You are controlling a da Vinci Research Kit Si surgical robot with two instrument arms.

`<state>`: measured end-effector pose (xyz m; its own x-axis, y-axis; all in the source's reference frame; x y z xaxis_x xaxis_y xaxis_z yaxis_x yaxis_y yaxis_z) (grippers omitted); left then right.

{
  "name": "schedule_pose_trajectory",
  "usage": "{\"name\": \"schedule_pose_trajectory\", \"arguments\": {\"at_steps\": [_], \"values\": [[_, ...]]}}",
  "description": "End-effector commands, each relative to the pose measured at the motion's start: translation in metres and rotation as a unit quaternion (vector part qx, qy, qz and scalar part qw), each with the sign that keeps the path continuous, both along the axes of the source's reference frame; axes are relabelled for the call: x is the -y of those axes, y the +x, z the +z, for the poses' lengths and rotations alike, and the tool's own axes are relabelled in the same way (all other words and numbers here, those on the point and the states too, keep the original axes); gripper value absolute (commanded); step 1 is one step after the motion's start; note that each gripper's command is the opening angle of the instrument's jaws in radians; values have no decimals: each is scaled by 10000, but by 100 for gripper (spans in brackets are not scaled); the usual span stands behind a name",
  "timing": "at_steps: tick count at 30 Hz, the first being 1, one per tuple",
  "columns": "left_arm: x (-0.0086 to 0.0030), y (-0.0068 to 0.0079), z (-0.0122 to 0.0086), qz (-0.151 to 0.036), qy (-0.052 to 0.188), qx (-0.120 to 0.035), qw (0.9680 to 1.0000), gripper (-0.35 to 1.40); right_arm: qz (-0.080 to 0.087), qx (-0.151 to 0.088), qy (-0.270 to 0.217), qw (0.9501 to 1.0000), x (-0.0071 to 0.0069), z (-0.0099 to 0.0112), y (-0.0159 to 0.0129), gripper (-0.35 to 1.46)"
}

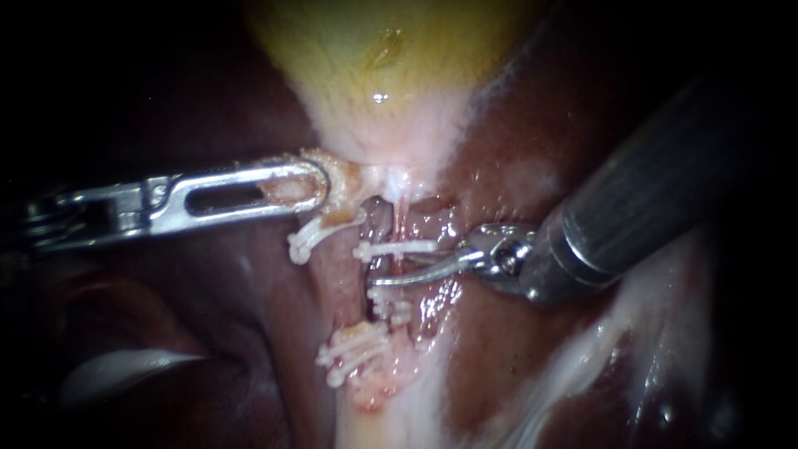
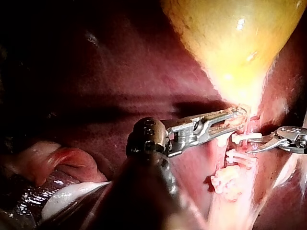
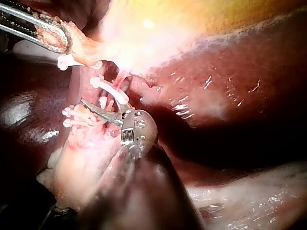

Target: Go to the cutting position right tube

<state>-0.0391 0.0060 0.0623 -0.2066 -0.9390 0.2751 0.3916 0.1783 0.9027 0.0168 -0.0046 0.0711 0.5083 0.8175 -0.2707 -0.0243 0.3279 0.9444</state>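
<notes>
1. The gallbladder [image 1: 374,50] is yellow-green and turns pale pink-white at its narrow end.
2. The liver [image 1: 499,366] is dark red-brown and shiny.
3. The clips [image 1: 399,248] are white.
4. The left instrument [image 1: 291,187] is shiny silver.
5. The right instrument [image 1: 391,281] has a dark grey shaft and a silver tip.

Left instrument [image 1: 291,187] had its claw clamped on the gallbladder [image 1: 391,75] neck. Right instrument [image 1: 411,274] tip lay across the right tube [image 1: 398,218], between white clips [image 1: 395,248]. Dark liver [image 1: 515,125] lay around.
</notes>
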Motion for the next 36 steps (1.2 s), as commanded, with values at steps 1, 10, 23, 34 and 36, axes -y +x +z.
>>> {"name": "schedule_pose_trajectory", "arguments": {"at_steps": [1,10,23,34,36], "values": [[0,0,0,0,0,-1,10000,-35,-10,-19,2,10000,-1,1,1,140],[0,0,0,-1,1,-1,10000,-35,-146,-179,19,9997,4,15,3,140],[-1,0,0,2,1,1,10000,-35,-182,-1046,200,9942,5,15,10,141],[-3,3,5,13,1,9,10000,-35,-298,-1563,265,9869,9,15,12,141],[-3,3,5,14,0,9,10000,-35,-288,-1703,255,9846,9,15,12,141]]}}
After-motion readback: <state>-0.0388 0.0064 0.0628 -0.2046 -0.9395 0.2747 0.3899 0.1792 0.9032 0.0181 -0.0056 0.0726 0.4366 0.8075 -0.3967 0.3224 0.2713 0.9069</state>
